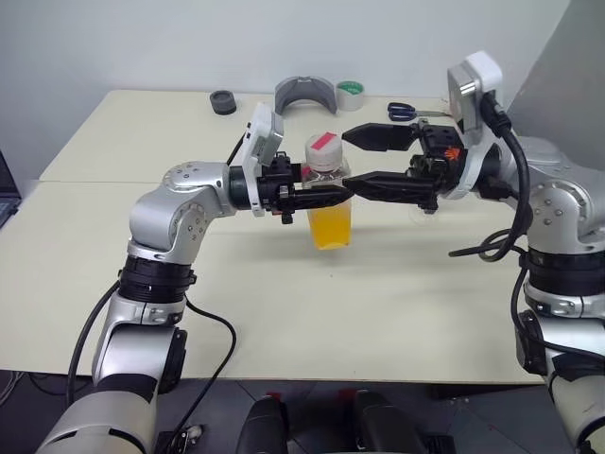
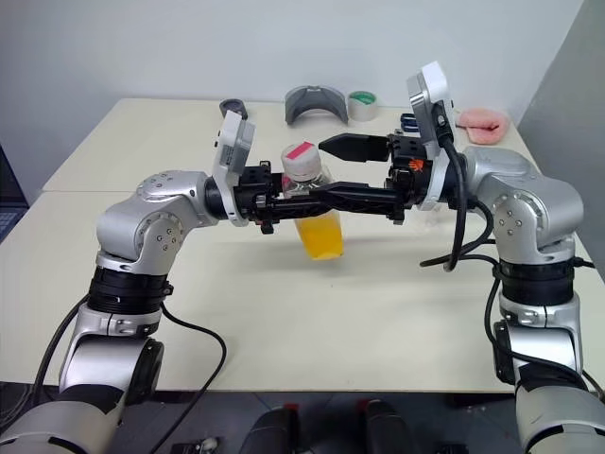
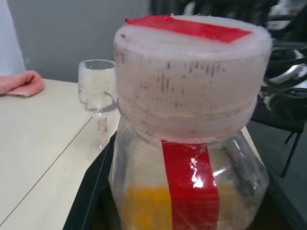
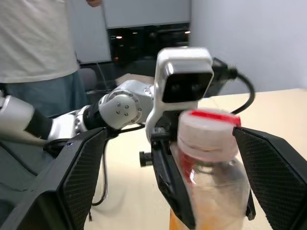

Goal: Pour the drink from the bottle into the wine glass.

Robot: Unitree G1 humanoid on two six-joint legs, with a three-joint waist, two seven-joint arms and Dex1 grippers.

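My left gripper (image 1: 323, 196) is shut on the bottle (image 1: 329, 203), clamping it just below its pink-and-white cap (image 1: 324, 149). The bottle is held over the middle of the table, almost upright. The orange drink (image 1: 331, 227) fills its lower half. My right gripper (image 1: 348, 161) comes in from the right with its jaws wide open. One finger is behind the cap and the other is in front of the bottle's neck, and neither touches them. The wine glass (image 3: 97, 86) stands empty on the table beyond the bottle, on my right arm's side.
Along the table's far edge (image 1: 142, 95) lie a black round lid (image 1: 223, 101), a grey curved part (image 1: 305, 95), a tape roll (image 1: 350, 90), scissors (image 1: 405, 111) and a pink cloth (image 2: 482, 120). A person (image 4: 38, 38) stands beyond the table to my left.
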